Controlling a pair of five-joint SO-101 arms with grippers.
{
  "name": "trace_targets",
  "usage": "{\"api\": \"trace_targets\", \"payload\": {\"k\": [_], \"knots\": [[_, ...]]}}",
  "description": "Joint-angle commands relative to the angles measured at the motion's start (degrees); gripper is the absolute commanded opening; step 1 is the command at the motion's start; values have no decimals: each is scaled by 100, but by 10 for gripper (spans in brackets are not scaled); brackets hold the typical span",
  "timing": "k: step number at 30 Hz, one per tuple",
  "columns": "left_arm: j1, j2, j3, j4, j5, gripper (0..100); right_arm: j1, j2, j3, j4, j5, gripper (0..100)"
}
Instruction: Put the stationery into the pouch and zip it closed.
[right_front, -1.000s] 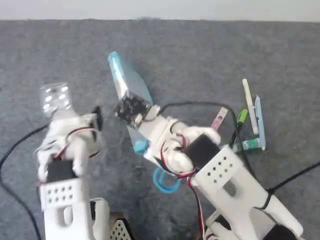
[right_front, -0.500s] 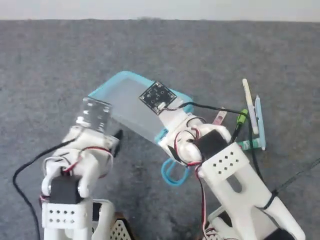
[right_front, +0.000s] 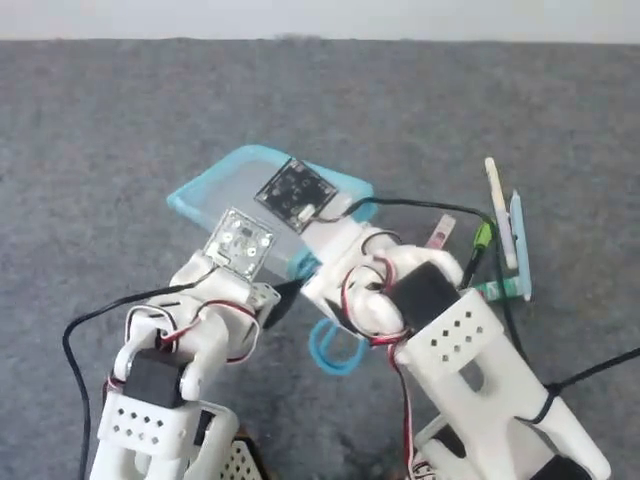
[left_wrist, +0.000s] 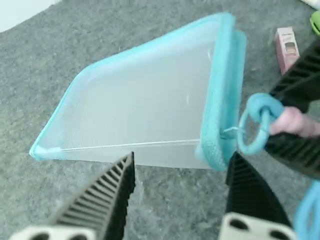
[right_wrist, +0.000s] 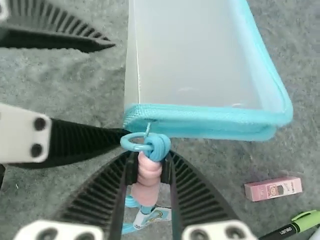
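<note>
On the grey carpet (right_front: 120, 110), the translucent pouch (right_front: 232, 190) with teal edging sits between the 2 arms. The right gripper (right_wrist: 149, 160) is at 1 corner of the pouch with its jaws clamped on a pink tab (right_wrist: 148, 179) that is knotted to the teal cord ring (right_wrist: 136, 142) on the zip. The left gripper (left_wrist: 182, 162) is spread wide and holds nothing, its tips just beside the pouch's long side. Beyond the pouch's zip end, apart from it, lie a pink eraser (right_front: 438, 236), a green pen (right_front: 484, 234), a white pen (right_front: 497, 205) and a blue pen (right_front: 519, 240).
</note>
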Motion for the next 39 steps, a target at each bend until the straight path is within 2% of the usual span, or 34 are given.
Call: {"api": "trace_targets", "payload": {"k": [1, 8, 12, 21, 29, 39], "knots": [[44, -105, -101, -211, 185, 283, -66, -251, -369, 40, -18, 6], [-44, -97, 13, -475, 185, 283, -84, -259, -369, 101, 70, 6], [-396, -79, 207, -835, 176, 283, -75, -277, -369, 198, 141, 6], [-545, -97, 207, -870, 176, 256, -31, -259, -185, 268, 325, 6], [-1037, -70, 215, -1064, 176, 256, 637, -321, 308, 242, 554, 6], [-1055, -62, 409, -1240, 185, 256, 787, -321, 501, 259, 800, 6]]}}
